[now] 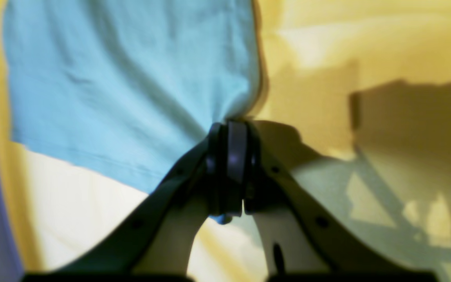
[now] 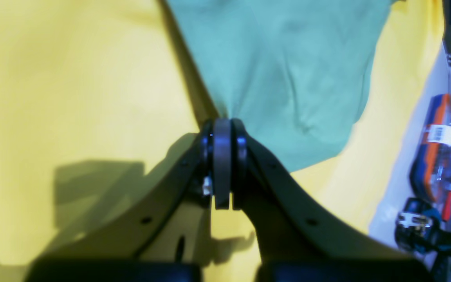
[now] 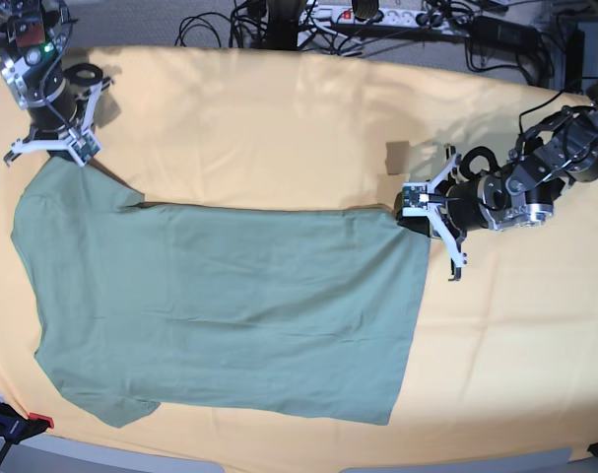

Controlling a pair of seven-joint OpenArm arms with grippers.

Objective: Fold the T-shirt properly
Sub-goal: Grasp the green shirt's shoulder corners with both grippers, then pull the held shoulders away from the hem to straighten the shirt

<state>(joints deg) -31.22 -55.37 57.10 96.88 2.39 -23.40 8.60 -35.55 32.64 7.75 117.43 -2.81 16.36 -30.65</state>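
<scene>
The sage-green T-shirt [image 3: 230, 305] is spread out with its far edge held up off the yellow-orange cloth [image 3: 279, 128], neck end to the left and hem to the right. My left gripper [image 3: 409, 215] is at the hem's far right corner, and in the left wrist view [image 1: 231, 125] its jaws are shut on the shirt's edge [image 1: 123, 78]. My right gripper [image 3: 54, 156] is at the far left sleeve corner, and in the right wrist view [image 2: 222, 123] it is shut on a pinch of the fabric [image 2: 288, 70]. The cloth pulls into taut wrinkles toward both grips.
Cables and a power strip [image 3: 367, 15] run along the table's back edge. A clamp [image 3: 13, 426] sits at the front left corner. Tools in orange-and-blue packaging [image 2: 437, 149] lie off the cloth's edge in the right wrist view.
</scene>
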